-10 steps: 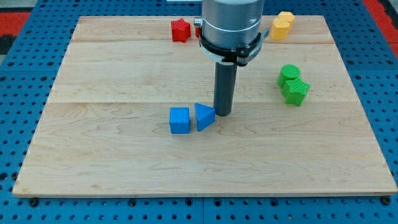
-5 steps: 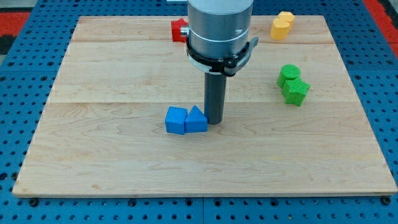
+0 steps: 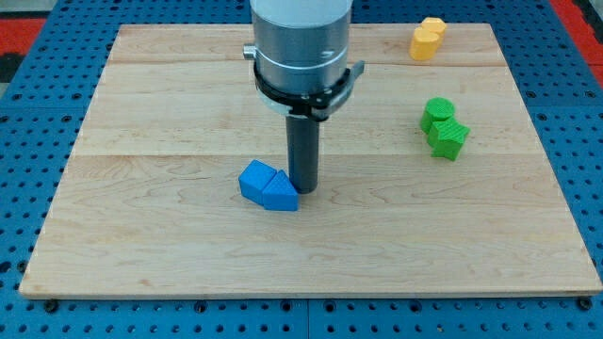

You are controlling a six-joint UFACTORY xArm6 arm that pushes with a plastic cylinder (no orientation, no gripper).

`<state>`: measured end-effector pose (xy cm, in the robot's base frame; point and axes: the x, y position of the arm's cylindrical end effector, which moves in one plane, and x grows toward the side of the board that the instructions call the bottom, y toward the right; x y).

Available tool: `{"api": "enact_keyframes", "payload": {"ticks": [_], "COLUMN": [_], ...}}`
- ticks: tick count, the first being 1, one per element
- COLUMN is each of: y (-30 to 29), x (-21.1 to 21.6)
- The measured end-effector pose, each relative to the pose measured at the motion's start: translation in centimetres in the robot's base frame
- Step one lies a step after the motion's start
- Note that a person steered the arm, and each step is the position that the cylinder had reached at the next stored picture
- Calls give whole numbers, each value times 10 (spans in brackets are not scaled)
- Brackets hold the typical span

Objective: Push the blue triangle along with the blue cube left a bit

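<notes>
The blue triangle (image 3: 279, 193) and the blue cube (image 3: 255, 179) sit touching each other a little below the middle of the wooden board (image 3: 141, 235), and my tip (image 3: 303, 189) is right against the triangle's right side; there is no claw here to open or shut, only a rod. They look small, light and hard, so I think they will slide easily but may spin, and the best place to push is the triangle's right side. I see no words or labels anywhere.
</notes>
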<state>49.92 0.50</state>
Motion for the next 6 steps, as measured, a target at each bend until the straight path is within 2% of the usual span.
{"api": "enact_keyframes", "payload": {"ticks": [1,2,4,6], "y": [30,34,31,-20], "x": [34,47,44,3]}}
